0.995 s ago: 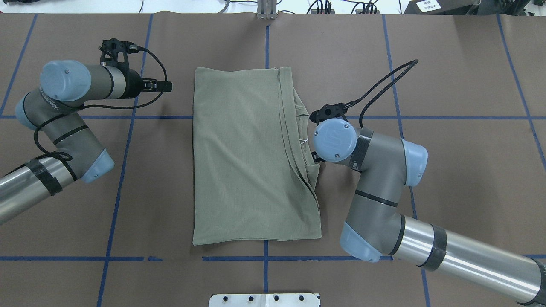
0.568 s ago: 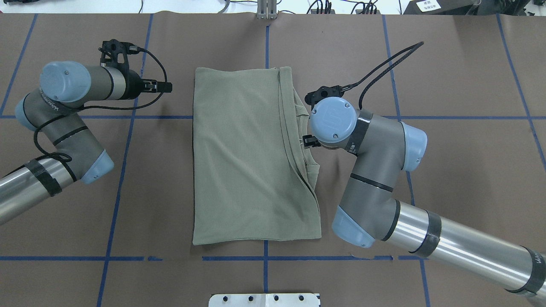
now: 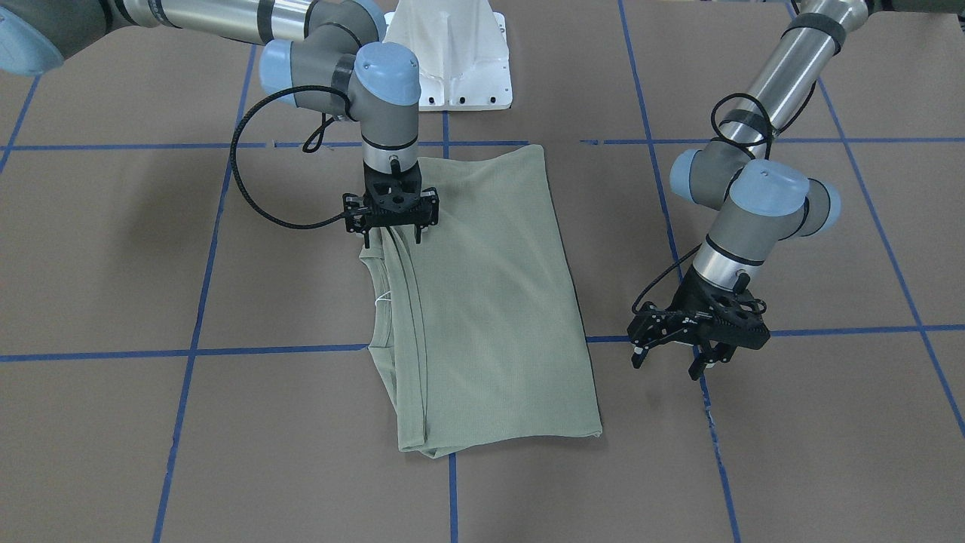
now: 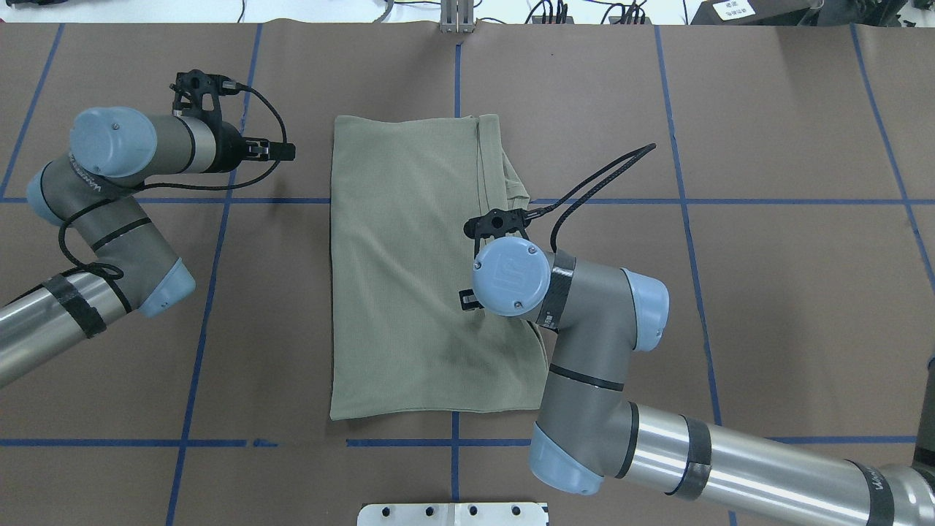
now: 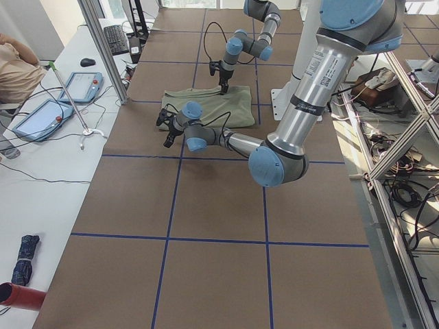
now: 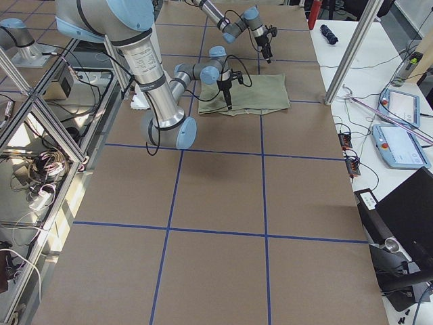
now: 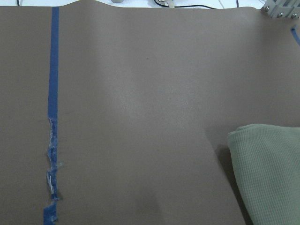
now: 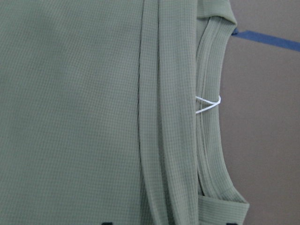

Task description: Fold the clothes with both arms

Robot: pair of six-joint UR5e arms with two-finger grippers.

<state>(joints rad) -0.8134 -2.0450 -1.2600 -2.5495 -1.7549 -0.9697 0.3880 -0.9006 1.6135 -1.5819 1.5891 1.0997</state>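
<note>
While the pale green long-sleeved shirt [image 4: 409, 292] lies folded into a tall rectangle in the middle of the brown table cover [image 4: 803, 329], both robot arms are close to it. The shirt's ribbed collar [image 8: 212, 70] sits along the long edge on the robot's right. Stacked folded layers run beside it, and a small white string loop [image 8: 207, 104] shows at the neck.

The right gripper [image 3: 392, 241] points straight down over that layered edge, at the end of the collar nearer the robot. Its two black fingers are spread apart and straddle the folded layers. Whether the fingertips touch the cloth cannot be told.

The left gripper [image 3: 666, 368] hangs over bare table near the shirt's opposite long edge, toward the end farther from the robot. Its fingers are spread and hold nothing.

Blue tape lines [image 3: 264, 351] cross the table in a grid. A white pedestal base [image 3: 452, 60] stands at the robot's side of the table.
</note>
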